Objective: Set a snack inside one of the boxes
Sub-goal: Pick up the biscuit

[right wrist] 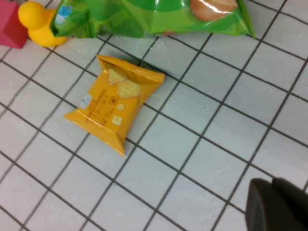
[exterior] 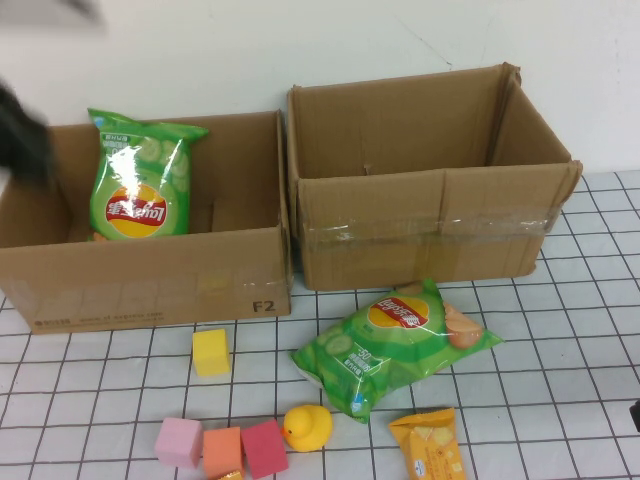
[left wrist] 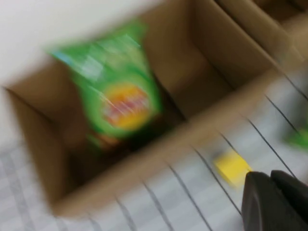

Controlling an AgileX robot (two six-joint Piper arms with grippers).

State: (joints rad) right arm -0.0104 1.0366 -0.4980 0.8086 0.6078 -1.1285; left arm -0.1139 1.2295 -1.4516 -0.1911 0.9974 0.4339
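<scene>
One green chip bag (exterior: 140,185) stands upright inside the left box (exterior: 150,285), leaning on its far wall; left gripper (left wrist: 276,202), fingers closed and empty, hangs high near that box's left end, the yellow cube (left wrist: 232,166) on the table in front of the box. Second green chip bag (exterior: 395,340) lies on the grid table (exterior: 560,330) just in front of the right box (exterior: 430,240), yellow duck (exterior: 307,427) touching its near-left corner. Right gripper (right wrist: 279,204), fingers closed on nothing, hovers over bare tiles right of the orange snack packet (right wrist: 113,103).
</scene>
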